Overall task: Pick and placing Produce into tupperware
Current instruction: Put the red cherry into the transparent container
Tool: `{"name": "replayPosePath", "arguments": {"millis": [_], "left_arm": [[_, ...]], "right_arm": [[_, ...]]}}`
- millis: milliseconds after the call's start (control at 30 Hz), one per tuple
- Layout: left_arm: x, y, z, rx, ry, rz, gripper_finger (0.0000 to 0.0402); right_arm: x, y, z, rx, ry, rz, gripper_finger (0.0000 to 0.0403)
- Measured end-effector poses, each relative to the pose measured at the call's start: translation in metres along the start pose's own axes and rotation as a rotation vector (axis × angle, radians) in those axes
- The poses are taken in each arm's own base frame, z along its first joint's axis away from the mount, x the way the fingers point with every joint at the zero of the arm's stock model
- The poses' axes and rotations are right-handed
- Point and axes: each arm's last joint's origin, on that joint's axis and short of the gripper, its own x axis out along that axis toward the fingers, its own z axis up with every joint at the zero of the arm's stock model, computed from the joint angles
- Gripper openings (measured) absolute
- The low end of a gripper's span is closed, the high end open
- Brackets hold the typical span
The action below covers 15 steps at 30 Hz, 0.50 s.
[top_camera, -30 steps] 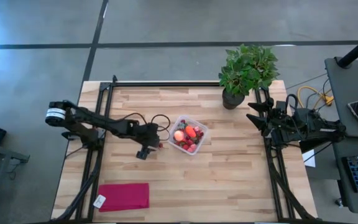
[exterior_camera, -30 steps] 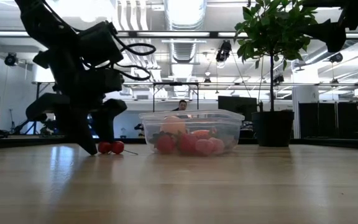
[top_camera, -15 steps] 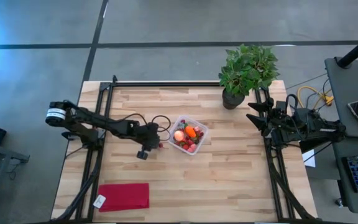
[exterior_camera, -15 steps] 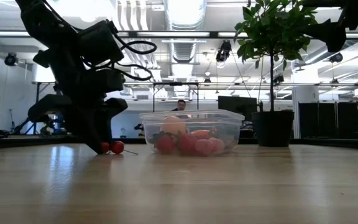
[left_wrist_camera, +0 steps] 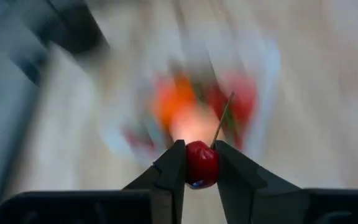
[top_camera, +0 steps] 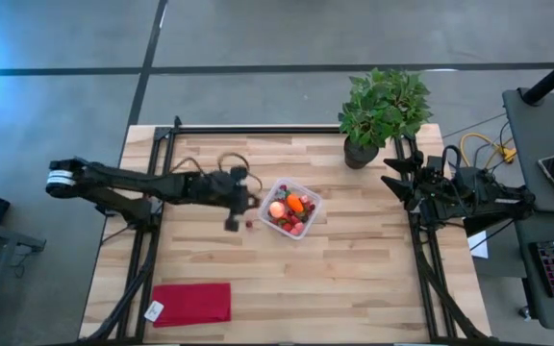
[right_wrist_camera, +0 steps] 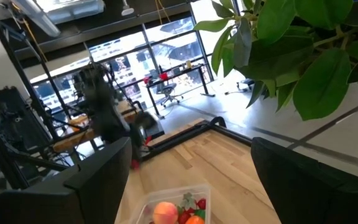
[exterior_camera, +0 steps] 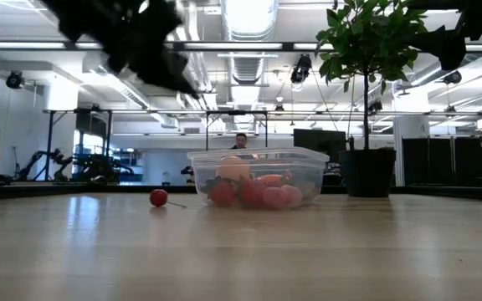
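The clear square tupperware (top_camera: 291,209) (exterior_camera: 258,177) stands mid-table, holding a pale orange round fruit (top_camera: 277,209), an orange-red carrot-shaped piece (top_camera: 296,203) and several dark-red berries. One loose berry (top_camera: 249,225) (exterior_camera: 158,198) lies on the wood just left of it. My left gripper (top_camera: 248,199) (exterior_camera: 182,82) hangs well above the table beside the tupperware, shut on another berry (left_wrist_camera: 201,163). My right gripper (top_camera: 397,183) waits open at the table's right edge, nothing between its fingers (right_wrist_camera: 98,183). My left gripper pinches the dark-red berry's round body (left_wrist_camera: 201,168) between its two fingertips (left_wrist_camera: 174,163), one on each side. The berry's thin stem (left_wrist_camera: 222,119) sticks out past the fingers. The berry is lifted clear of the table.
A leafy potted plant (top_camera: 381,113) stands at the far right of the table. A flat magenta-red cloth (top_camera: 191,303) lies near the front left corner. Bare wood stretches in front of and to the right of the tupperware.
My left gripper has shut on one of two berries lying side by side left of the tupperware and risen well above the table with it, shifting toward the far edge. The other berry stays where it was.
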Motion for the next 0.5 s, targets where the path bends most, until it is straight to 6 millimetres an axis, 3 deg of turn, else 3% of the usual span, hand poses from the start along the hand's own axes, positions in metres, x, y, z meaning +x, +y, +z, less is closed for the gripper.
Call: {"name": "replayPosePath", "arguments": {"millis": [100,167,367,500], "left_arm": [[-0.01,0.016,0.029,-0.026,-0.25,0.1,0.0056],[0.001,0.024,0.039,-0.039,-0.313,0.138,0.0057],[0.069,0.02,0.029,-0.052,0.034,0.01,0.0092],[0.085,0.025,0.044,-0.071,0.038,0.055,0.0138]], "right_arm": [[0.0,0.0,0.0,0.0,0.0,0.0,0.0322],[0.0,0.0,0.0,0.0,0.0,0.0,0.0322],[0.0,0.0,0.0,0.0,0.0,0.0,0.0322],[0.0,0.0,0.0,0.0,0.0,0.0,0.0322]]}}
